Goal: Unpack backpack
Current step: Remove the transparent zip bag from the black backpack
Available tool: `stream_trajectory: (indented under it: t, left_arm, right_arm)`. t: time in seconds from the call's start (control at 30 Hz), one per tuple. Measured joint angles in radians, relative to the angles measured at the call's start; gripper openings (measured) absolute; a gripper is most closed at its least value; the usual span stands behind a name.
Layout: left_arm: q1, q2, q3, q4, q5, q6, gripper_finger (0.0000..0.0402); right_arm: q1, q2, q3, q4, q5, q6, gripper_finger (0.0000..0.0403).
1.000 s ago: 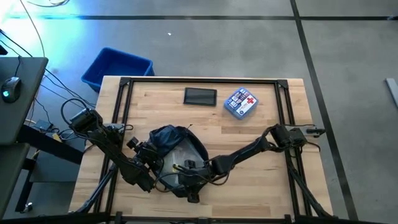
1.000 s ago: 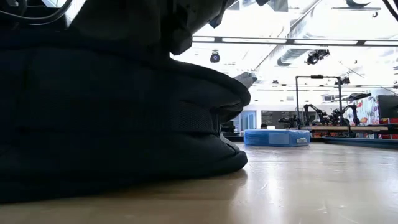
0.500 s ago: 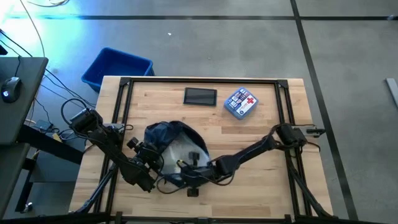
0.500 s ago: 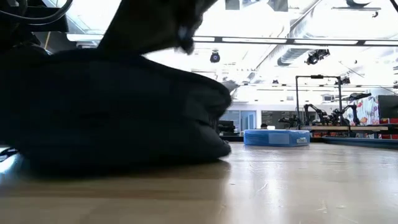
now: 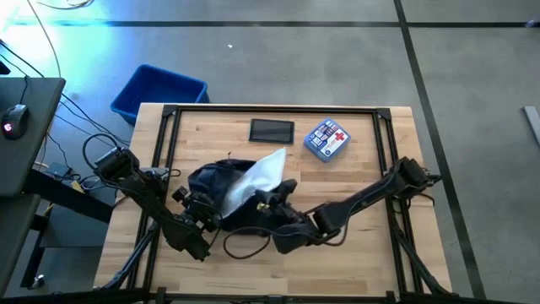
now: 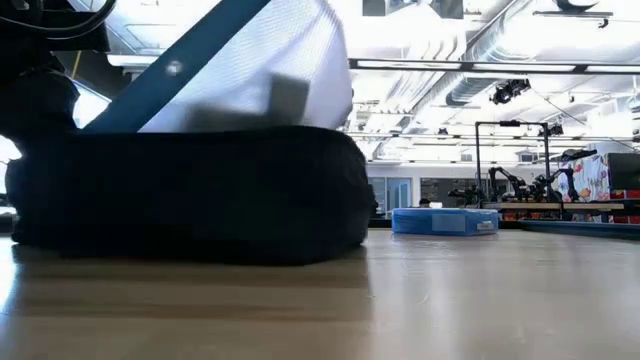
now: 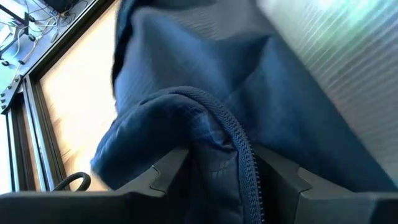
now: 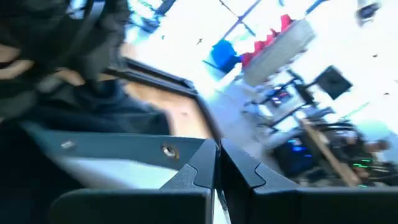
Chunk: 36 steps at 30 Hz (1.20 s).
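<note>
The right gripper (image 5: 272, 200) is squeezed tight on the edge of a white pouch (image 5: 253, 180) with a teal strip along one side. In the right wrist view its two fingers (image 8: 194, 171) are pressed together on that strip. The pouch sticks up and out of the backpack (image 5: 211, 184), and its long side runs on a slant from the bag's mouth up toward the far side of the table (image 5: 363, 262). The backpack lies just to the left of the right gripper, in the middle of the table near the front. The left gripper (image 7: 214, 168) sits on the other side of the bag and pinches a fold of blue cloth by the zipper, holding the bag down. So the right arm is the one closest to the pouch, and I think it has to pull away from the bag, along the pouch's long side, to get it all the way out. A second ago the pouch lay down inside the open bag and the right gripper was reaching in; now the pouch is lifted out and the bag has slumped flatter.
</note>
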Motion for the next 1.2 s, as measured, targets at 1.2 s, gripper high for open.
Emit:
stream_trajectory:
  t: [1.2]
  left_arm:
    - [0.399,-0.176,-0.259,-0.273,-0.215,-0.252,0.0131]
  right_arm:
    - [0.146,-0.479,0.0,-0.364,0.416,-0.117,0.0]
